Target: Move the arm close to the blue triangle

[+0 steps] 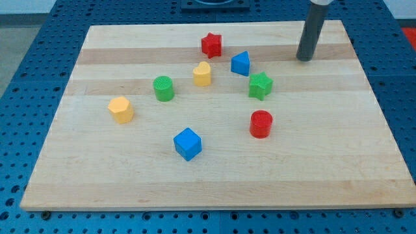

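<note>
The blue triangle (240, 64) sits on the wooden board (130, 175) in the upper middle of the view. My tip (304, 59) rests on the board at the upper right, well to the right of the blue triangle and apart from it. The red star (211, 45) lies up and left of the triangle. The green star (260, 85) lies just down and right of it. The yellow block (202, 74) lies to its left.
A green cylinder (164, 88) and a yellow hexagon (121, 109) lie on the left half. A red cylinder (260, 124) and a blue cube (188, 143) lie lower in the middle. Blue perforated table surrounds the board.
</note>
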Robot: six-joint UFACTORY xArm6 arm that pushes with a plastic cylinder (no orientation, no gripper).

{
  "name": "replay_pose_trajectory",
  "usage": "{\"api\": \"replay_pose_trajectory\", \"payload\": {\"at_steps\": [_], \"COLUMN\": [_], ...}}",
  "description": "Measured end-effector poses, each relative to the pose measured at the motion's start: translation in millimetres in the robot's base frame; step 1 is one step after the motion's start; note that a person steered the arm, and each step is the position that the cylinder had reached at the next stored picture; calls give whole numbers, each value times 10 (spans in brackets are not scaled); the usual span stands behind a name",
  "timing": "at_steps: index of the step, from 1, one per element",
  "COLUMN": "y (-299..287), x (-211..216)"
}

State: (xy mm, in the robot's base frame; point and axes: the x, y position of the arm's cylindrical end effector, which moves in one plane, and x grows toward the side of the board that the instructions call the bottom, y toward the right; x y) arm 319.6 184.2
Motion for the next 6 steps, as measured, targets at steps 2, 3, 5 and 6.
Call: {"api": "replay_pose_trajectory", "payload": {"at_steps": [2, 3, 5, 6], "y": [-198, -478, -852, -947], "x": [54, 58, 144, 156]}}
